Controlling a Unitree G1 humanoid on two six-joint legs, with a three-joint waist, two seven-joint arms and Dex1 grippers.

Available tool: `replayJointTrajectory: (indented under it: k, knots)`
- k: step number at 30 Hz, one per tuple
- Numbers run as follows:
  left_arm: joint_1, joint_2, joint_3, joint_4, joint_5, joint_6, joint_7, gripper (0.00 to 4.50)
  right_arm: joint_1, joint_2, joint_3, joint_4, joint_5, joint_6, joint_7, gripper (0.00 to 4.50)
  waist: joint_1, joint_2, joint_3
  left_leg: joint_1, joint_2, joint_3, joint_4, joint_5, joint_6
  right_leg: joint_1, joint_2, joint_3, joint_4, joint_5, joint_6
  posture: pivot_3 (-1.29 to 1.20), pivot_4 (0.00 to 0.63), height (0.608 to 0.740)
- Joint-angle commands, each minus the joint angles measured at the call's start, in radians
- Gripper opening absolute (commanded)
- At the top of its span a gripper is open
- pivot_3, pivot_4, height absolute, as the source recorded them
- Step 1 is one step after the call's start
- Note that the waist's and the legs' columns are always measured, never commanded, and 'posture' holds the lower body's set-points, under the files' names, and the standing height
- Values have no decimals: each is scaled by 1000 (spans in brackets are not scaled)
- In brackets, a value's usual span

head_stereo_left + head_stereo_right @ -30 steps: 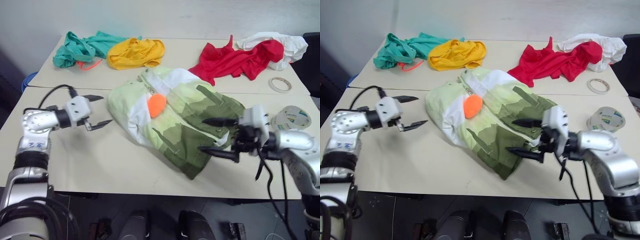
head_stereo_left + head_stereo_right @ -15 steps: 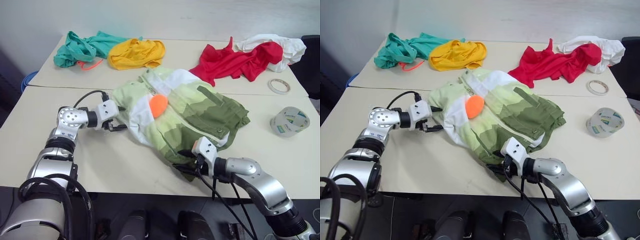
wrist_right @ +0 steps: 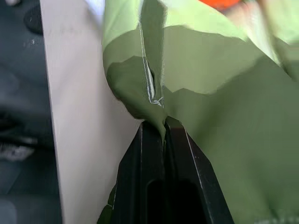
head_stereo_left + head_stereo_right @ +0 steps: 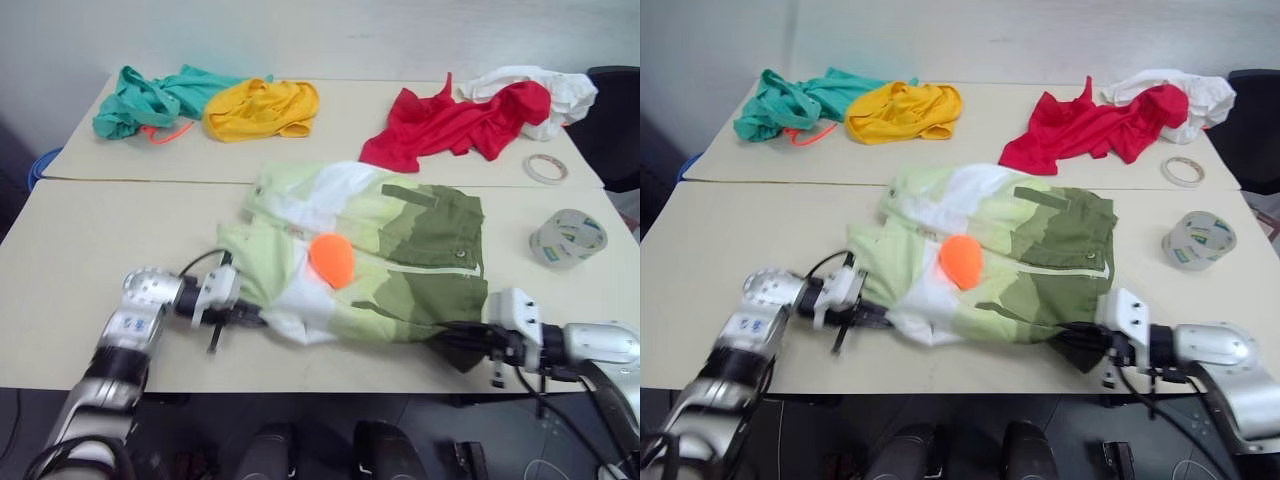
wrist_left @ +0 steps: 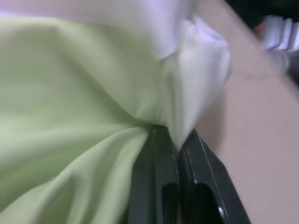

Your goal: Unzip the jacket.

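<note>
The jacket (image 4: 370, 255) lay spread mid-table (image 4: 80, 250), an orange patch (image 4: 331, 261) near its centre. L gripper (image 4: 243, 317) was clamped on the pale hem at approx 8 o'clock; R gripper (image 4: 450, 340) pinched the olive corner at 4 o'clock. Zip itself prob. too small to make out.

Table (image 4: 120, 250) bearing jacket (image 4: 400, 250), tape (image 4: 566, 238)

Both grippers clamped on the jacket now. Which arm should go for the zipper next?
Likely left. The left gripper pinches the jacket at its pale end, nearer the collar; the right gripper holds the olive hem and can anchor it.
</note>
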Motion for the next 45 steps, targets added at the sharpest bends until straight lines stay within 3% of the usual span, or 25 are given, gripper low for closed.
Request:
replayJointTrajectory:
  k: [1,7,8,11,16,20,23,25,27,31,35,39,42,45]
  knots:
    - [153,76,57,-357,-106,237,102,29,47,-78,-110,81,25,-68,131,0,-1,2,1,0,1,-2,0,0,0,1,0,2,-1,0,0,0,150,740]
    - [351,109,142,-704,-241,510,318,29,88,-97,-145,36,67,19,117,0,11,5,2,6,2,-6,-1,-1,-2,11,-7,1,-11,0,0,0,150,740]
    - [375,108,162,-718,-269,566,352,9,109,-95,-149,-2,89,59,107,211,13,6,3,7,2,-6,-1,-1,-2,12,-7,1,-12,0,0,0,150,740]
    - [416,131,191,-698,-249,552,372,678,169,-76,-178,-70,132,113,89,957,18,7,3,7,2,-6,-2,-2,-3,12,-7,1,-12,0,0,0,150,740]
    - [488,251,405,-551,-348,668,311,1882,206,-115,-356,-249,349,380,-13,2258,15,9,4,8,2,-5,-3,-2,-4,11,-7,0,-12,-1,-2,0,150,740]
    - [486,283,429,-382,-297,579,264,3100,92,-163,-346,-240,457,512,-57,3591,15,10,3,11,4,-4,-4,-4,-4,12,-5,1,-13,-1,-2,0,150,740]
    - [371,279,436,-314,-305,522,262,4016,-103,-143,-263,-202,519,548,-114,4500,17,10,4,10,4,-4,-4,-6,-5,11,-6,2,-13,-2,-3,0,150,740]
    - [250,243,404,-262,-269,414,281,4455,-199,-131,-176,-185,513,580,-131,4500,24,10,4,9,4,-5,-3,-6,-5,9,-8,1,-13,-1,-4,0,150,740]
    - [139,195,355,-206,-218,311,300,4455,-256,-120,-67,-170,424,549,-130,4500,30,10,4,9,3,-6,-3,-7,-6,10,-9,-1,-13,-1,-4,0,150,740]
    - [-116,124,179,-14,-86,189,256,4455,-414,45,182,-83,190,457,-255,4500,20,6,2,7,1,-1,-2,-5,-4,8,-4,-2,-8,0,-3,0,150,740]
    - [-310,50,70,233,6,46,191,4455,-506,169,314,-24,95,493,-328,4500,12,6,2,-7,-1,5,2,-3,-1,-9,0,-5,1,0,-1,0,150,740]
    - [-385,-9,4,389,74,-69,146,4455,-578,253,357,31,81,547,-356,4500,4,6,2,-6,-1,6,2,-2,0,-9,0,-7,2,0,-1,0,150,740]
    - [-416,-53,-18,482,108,-110,158,4500,-595,272,403,38,68,598,-344,3901,4,6,2,-6,0,5,4,-2,0,-9,0,-8,3,0,-1,0,150,740]
    - [-448,-82,-24,585,162,-176,228,4500,-605,281,393,68,45,589,-351,2995,6,6,2,-7,0,4,7,-2,0,-8,0,-8,4,0,-1,0,150,740]
